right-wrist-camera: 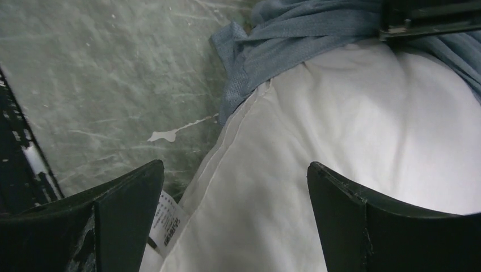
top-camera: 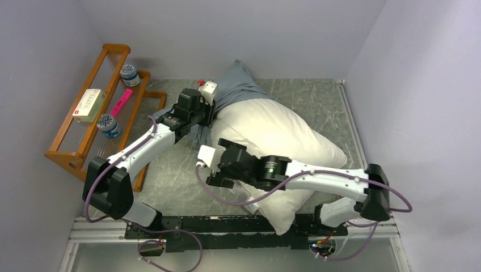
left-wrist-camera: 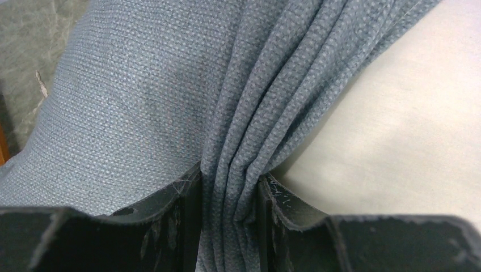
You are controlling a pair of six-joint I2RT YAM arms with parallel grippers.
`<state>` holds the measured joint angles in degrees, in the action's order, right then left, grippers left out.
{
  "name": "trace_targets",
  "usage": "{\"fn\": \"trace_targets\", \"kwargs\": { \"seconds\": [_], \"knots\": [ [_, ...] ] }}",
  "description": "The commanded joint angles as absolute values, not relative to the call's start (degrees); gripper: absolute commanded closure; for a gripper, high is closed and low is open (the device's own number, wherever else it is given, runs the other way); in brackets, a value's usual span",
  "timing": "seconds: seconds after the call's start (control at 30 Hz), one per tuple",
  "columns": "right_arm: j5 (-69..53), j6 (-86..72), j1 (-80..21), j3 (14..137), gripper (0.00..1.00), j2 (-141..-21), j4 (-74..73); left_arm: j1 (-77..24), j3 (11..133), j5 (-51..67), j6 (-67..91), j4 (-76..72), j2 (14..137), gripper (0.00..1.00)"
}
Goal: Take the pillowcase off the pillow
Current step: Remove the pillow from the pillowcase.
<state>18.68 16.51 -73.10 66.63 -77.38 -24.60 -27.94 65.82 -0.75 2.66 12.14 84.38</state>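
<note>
Stripping under way: the pillow [top-camera: 272,136] lies mostly bare across the table [top-camera: 317,102], with the pillowcase [top-camera: 241,85] bunched over its far end. At that end the left gripper [left-wrist-camera: 230,190] pinches a gathered fold of the grey-blue cloth. The right gripper [right-wrist-camera: 235,170] hangs spread wide over the pillow's near-left seam, holding nothing. We judge the next move calls for the right to pin the pillow while the left draws the cloth off. Beyond the pillow the wall is close. A rack [top-camera: 96,113] stands to its left, and more table shows to its right.

The pillowcase [top-camera: 241,85] covers the far end of the pillow [top-camera: 272,141], right of the rack [top-camera: 62,158].
</note>
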Motion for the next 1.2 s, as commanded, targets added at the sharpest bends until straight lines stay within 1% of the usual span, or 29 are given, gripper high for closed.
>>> {"fn": "trace_targets", "kwargs": {
  "seconds": [0.0,0.1,0.3,0.6,0.73,0.77,0.87,0.93,1.13,1.17],
  "knots": [
    [26.2,19.9,-75.4,71.5,0.01,-82.8,-26.3,-28.9,64.7,4.1,4.2,13.8,84.6,0.60],
    [28.3,20.9,-76.5,73.1,0.00,-86.6,-25.9,-28.9,64.8,4.5,4.2,13.9,84.6,0.59],
    [37.1,22.3,-77.4,75.5,0.00,-95.1,-26.3,-28.9,65.0,4.8,4.0,14.2,84.9,0.59],
    [52.4,27.4,-77.5,73.0,0.00,-104.5,-23.1,-29.0,65.0,4.2,3.6,14.5,84.6,0.59],
    [54.5,28.4,-77.4,71.3,0.01,-105.9,-21.8,-29.1,65.0,4.4,3.6,14.5,84.6,0.59],
    [54.4,28.5,-77.2,71.0,0.02,-105.9,-21.6,-29.1,65.1,4.5,3.6,14.5,84.6,0.59],
    [53.4,28.3,-76.7,70.5,0.13,-105.3,-21.7,-29.3,65.1,4.8,3.7,14.5,84.6,0.59],
    [52.7,28.2,-76.1,70.3,0.24,-104.8,-22.2,-29.3,65.0,5.1,3.7,14.3,84.5,0.58],
    [51.1,26.9,-73.4,68.7,0.78,-101.5,-22.9,-29.4,65.4,5.2,3.1,14.9,83.8,0.55],
    [50.3,25.7,-72.7,68.9,0.85,-100.8,-23.7,-29.5,65.6,4.7,2.7,15.3,83.4,0.54]
  ]
}}
